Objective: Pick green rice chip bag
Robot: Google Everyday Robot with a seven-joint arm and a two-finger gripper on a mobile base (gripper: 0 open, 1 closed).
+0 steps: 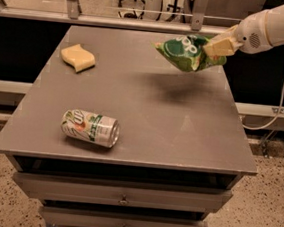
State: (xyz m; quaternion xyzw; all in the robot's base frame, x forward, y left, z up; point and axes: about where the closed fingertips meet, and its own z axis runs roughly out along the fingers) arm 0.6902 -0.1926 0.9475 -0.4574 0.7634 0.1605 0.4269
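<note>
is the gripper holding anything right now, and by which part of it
The gripper is shut on the crinkled light-green foil rice chip bag, pinching its edge at the end nearest the arm; the bag hangs above the grey table.

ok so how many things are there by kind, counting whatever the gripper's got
chip bag: 1, held above the table by the gripper at the far right
can: 1, on its side near the front left
sponge: 1, at the far left
total: 3
</note>
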